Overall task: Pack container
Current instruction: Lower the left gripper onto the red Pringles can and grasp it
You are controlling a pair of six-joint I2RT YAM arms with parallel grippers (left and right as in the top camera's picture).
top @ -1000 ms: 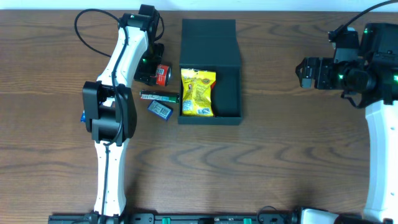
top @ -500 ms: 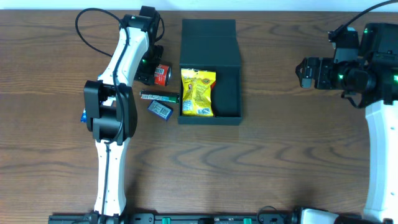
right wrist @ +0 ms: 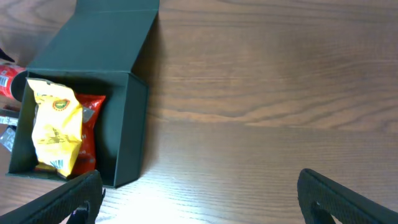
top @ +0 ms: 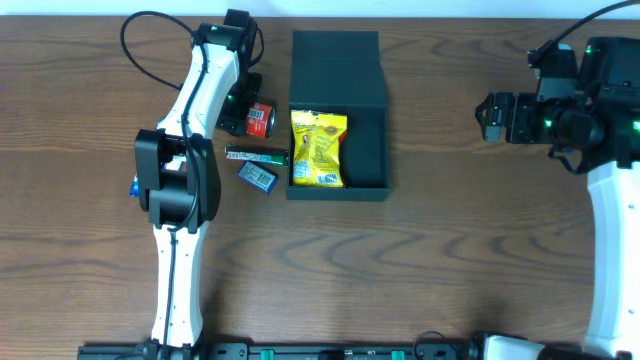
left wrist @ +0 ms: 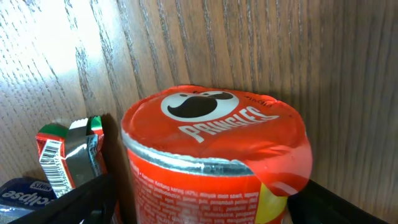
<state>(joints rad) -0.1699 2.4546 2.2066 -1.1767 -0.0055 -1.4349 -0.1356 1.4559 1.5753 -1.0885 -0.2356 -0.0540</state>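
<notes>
- Step: picking the can [top: 262, 118]. The left gripper [top: 248, 112] is down over it, just left of the box [top: 365, 130].
- Left jaws are spread wide, with one finger [left wrist: 68, 202] on each side of the can's lid. No squeeze shows, so I read it as open and not gripping yet.
- Right gripper [top: 492, 115] is wide open and empty, well right of the box and out of the way.
- Box sits open between the arms with its flap [top: 335, 62] laid back on the far side. A yellow packet [top: 318, 148] lies in the left half over a red packet [right wrist: 94, 134]. The right half is bare.
- Not packed yet: a gum stick [top: 256, 154] and a blue pack [top: 257, 175], both just beside the box's left wall.
- Next, as I read it: close on the can, lift it clear of the wall, carry it over the bare half and let go.
- Watch: the can is round, slick and wide for these jaws, so centre the grip. Don't clip the gum stick or shove the box.
</notes>
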